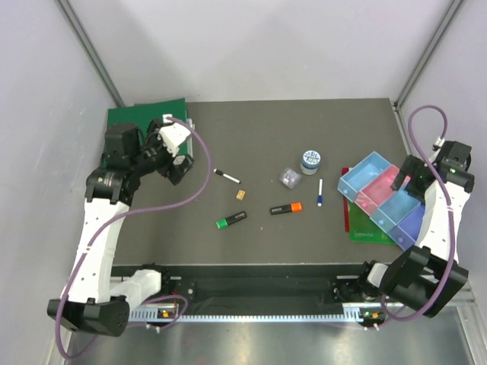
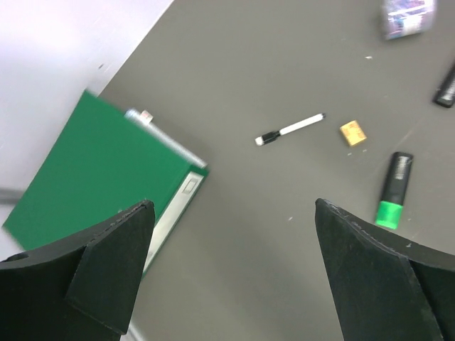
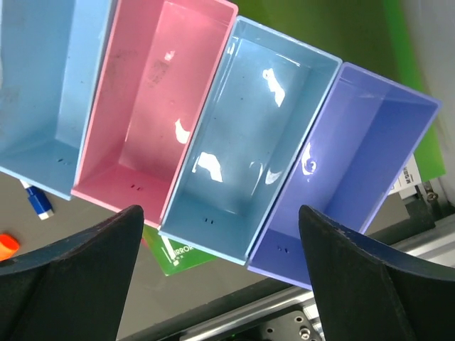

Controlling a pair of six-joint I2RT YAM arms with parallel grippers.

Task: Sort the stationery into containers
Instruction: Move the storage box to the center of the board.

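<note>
Bright, even overhead lighting, soft shadows; white glare patches on the trays [image 3: 234, 142]; left wrist view slightly blurred.

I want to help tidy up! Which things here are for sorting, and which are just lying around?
For the job: green-cap highlighter, orange-cap highlighter, black-white marker, blue-white pen, tan block, clear clip box, round tin, four trays.

Just lying about: green folder, green board under the trays.

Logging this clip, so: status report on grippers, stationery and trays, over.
Left gripper open, empty, above table near green folder. Right gripper open, empty, over trays. Trays empty; marker, pen, rest of stationery loose on table. Nothing blocking.
</note>
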